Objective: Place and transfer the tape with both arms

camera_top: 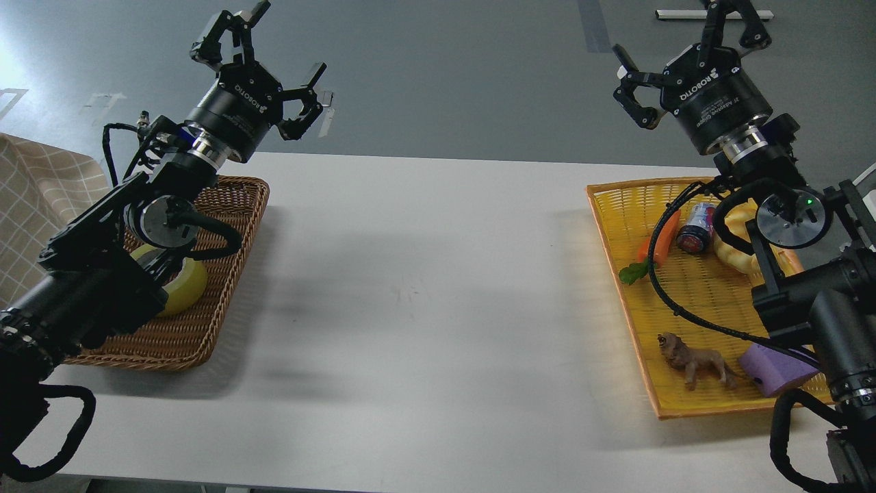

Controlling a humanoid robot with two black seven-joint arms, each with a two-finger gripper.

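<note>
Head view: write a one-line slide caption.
Both open claws, left and right, raised above the white table; tape in the brown wicker basket, toys in the yellow tray.

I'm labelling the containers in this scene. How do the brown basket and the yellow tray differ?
The brown basket is dark woven wicker with raised walls; the yellow tray is bright, flatter and shallow-rimmed. The basket sits at the table's left and holds the tape; the tray sits at the right and holds several small things, among them a toy lion. Both are woven, roughly rectangular, and partly hidden by an arm.
</note>
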